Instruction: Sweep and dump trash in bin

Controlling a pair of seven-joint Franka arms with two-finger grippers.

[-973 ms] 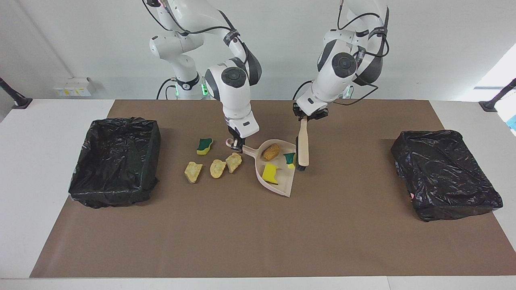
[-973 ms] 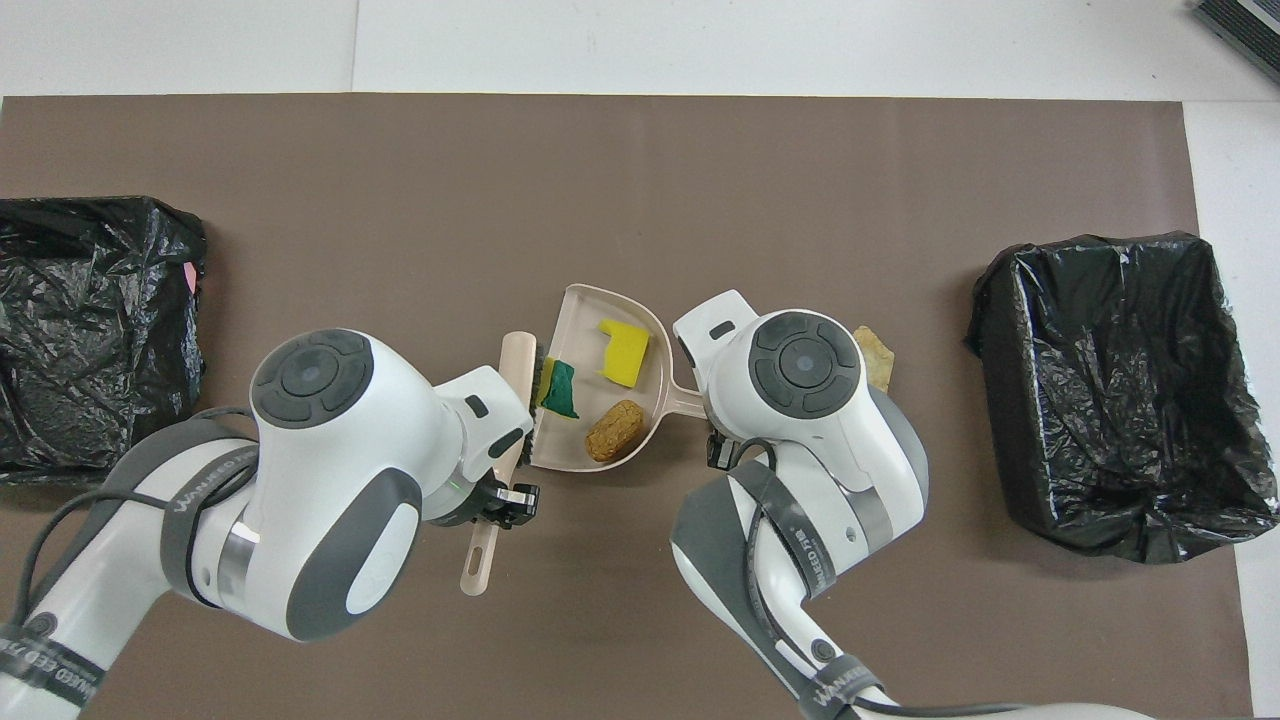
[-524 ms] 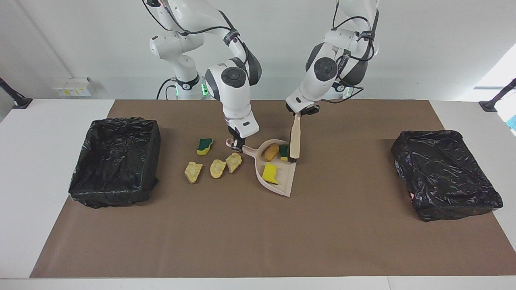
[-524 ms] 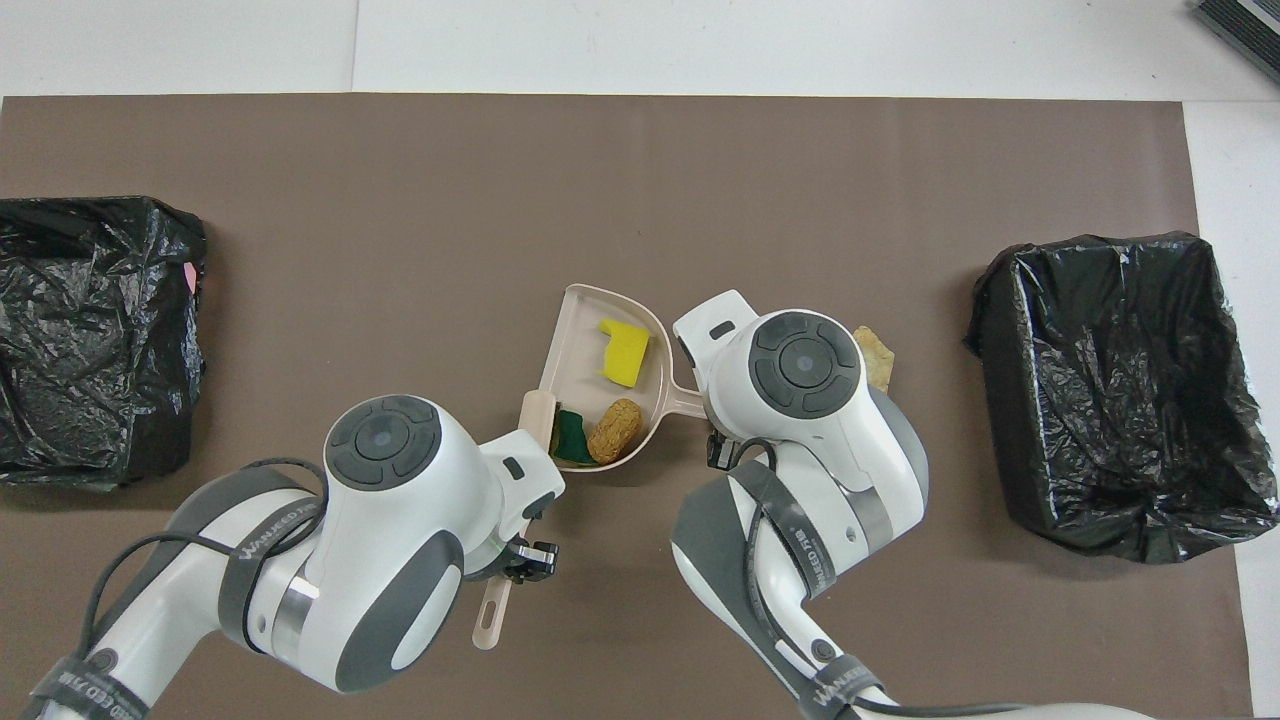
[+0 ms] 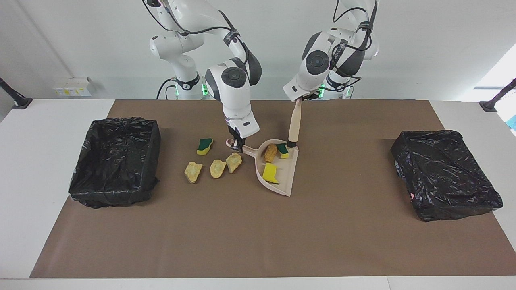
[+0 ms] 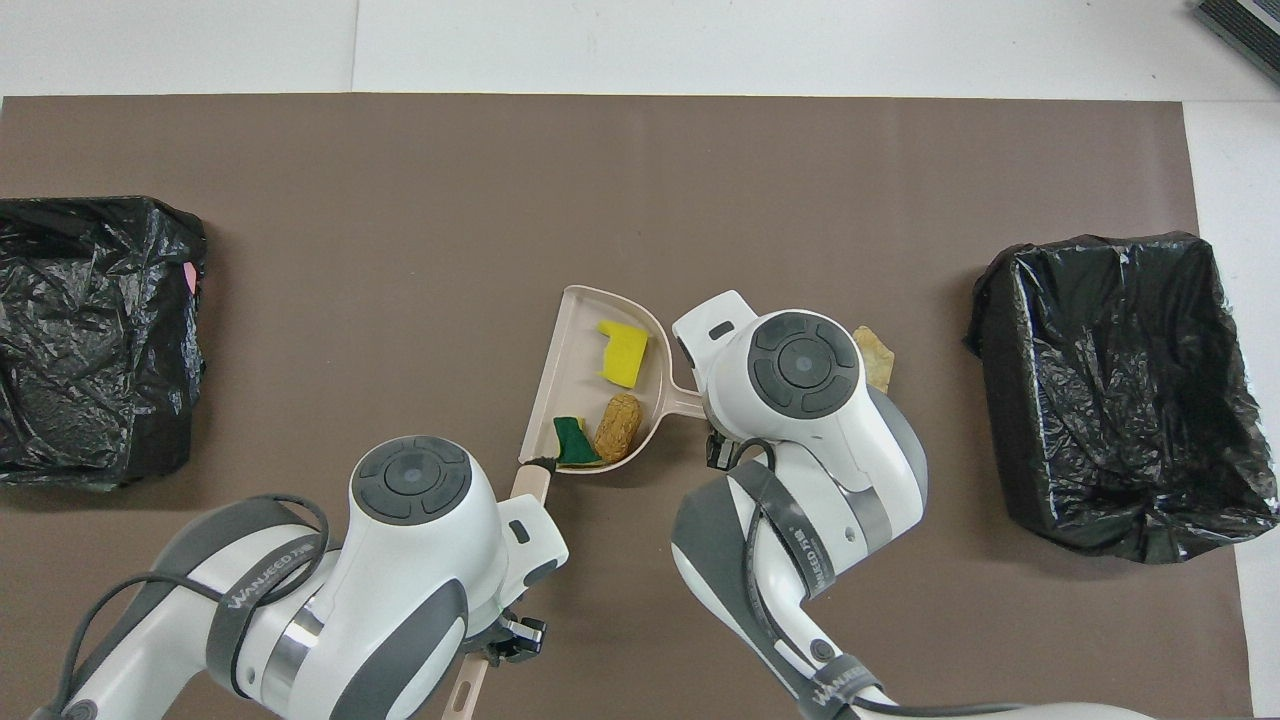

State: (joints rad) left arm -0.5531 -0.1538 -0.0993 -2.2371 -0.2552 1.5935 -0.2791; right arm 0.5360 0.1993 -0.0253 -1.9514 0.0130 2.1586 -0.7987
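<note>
Your left gripper grasps the brush w/ bristles at the dustpan rim; right gripper clenches its handle.

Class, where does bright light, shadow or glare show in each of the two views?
Facing view: bright daylight washes in at the edge beyond the bin toward the left arm's end; soft shadow lies beside each bin. Overhead view: the black liner glints; arms cast faint shadows on the brown mat.

Facing camera: high, across table, looking toward robots. Overhead camera: steeply down from robots' end. Both share mat, bins.
</note>
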